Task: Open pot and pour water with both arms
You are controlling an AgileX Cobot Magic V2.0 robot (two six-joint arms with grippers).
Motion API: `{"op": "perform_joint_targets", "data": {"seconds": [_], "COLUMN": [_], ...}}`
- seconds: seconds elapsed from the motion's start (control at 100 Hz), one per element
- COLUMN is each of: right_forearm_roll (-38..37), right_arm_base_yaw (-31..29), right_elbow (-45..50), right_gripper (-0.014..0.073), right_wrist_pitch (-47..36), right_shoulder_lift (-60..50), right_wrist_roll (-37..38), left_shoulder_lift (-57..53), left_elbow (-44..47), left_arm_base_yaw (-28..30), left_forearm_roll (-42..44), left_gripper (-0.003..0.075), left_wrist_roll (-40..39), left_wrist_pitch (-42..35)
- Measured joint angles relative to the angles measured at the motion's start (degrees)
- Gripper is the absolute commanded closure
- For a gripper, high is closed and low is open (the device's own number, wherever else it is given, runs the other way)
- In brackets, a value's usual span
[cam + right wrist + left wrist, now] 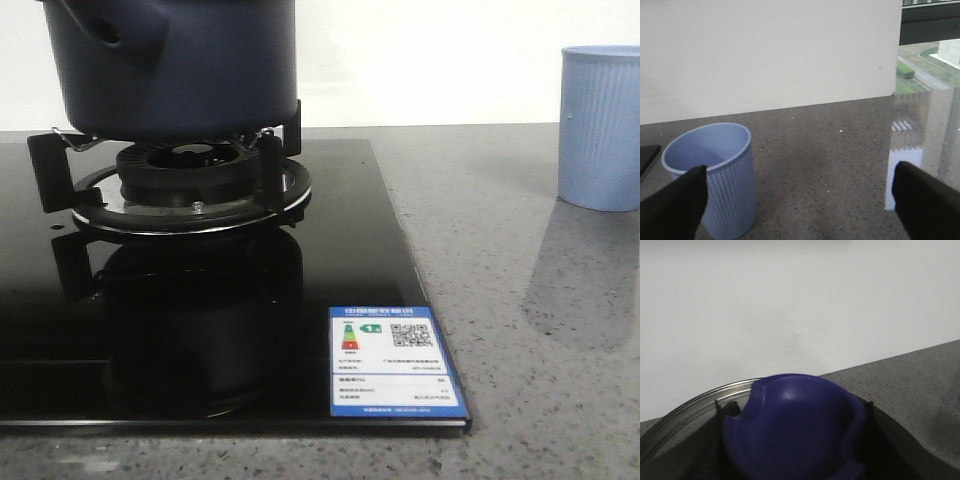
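Your pot (180, 65) sits on the burner grate (190, 190) at the hob's (300, 330) rear left, stubby handle toward the camera. Your left pincer: state cannot be told; its camera is filled by a blue knob (795, 430) on a glass lid (700, 400). Your right pincer (800, 200) is released, hovering near the ribbed cup (715, 175). The grey bench (520, 330) beside the hob offers room for pouring.
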Motion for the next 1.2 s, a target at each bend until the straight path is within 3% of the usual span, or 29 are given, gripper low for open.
{"op": "perform_joint_targets", "data": {"seconds": [1.2], "right_forearm_roll": [0.0], "right_arm_base_yaw": [0.0], "right_elbow": [0.0], "right_gripper": [-0.0062], "right_wrist_pitch": [0.1], "right_shoulder_lift": [0.0], "right_wrist_roll": [0.1], "left_shoulder_lift": [0.8], "left_elbow": [0.0], "left_arm_base_yaw": [-0.9], "left_forearm_roll": [-2.0], "left_gripper": [0.0362], "left_wrist_roll": [-0.2], "left_wrist_pitch": [3.2]}}
